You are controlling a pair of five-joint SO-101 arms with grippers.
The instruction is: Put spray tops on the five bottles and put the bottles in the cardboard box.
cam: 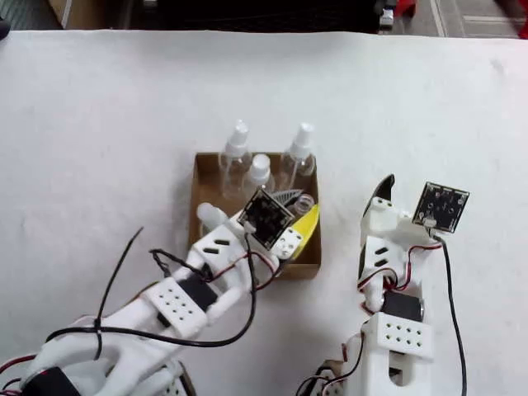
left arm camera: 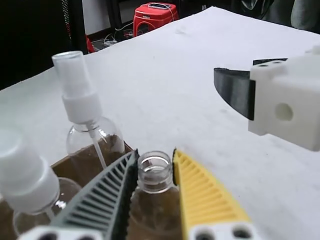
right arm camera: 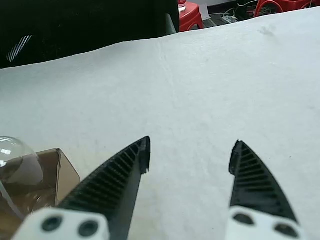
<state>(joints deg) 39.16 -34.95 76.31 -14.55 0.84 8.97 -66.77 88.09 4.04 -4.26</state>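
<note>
The left hand point(left arm camera: 154, 156) is clamped around the neck of an uncapped bottle point(cam: 304, 202), its grey and yellow fingers closed just under the open mouth. It holds the bottle upright at the side of the cardboard box point(cam: 299, 267) nearest the other arm. Whether the bottle's base rests on the box floor cannot be told. Three spray-topped bottles point(cam: 238, 142) stand upright at the far end of the box, and what looks like a fourth white top point(cam: 210, 214) shows beside the left arm. The right hand point(right arm camera: 192, 157) waits just beside the box over the bare white tabletop point(cam: 99, 124), its black fingers spread wide and gripping nothing. The work appears to be on the last bottle, the only one in sight without a sprayer, so the task looks close to its end but not complete. The next move would call for a spray top to be brought to the open neck, lined up straight above it and seated while the left hand keeps the bottle steady. No loose top can be made out here.
</note>
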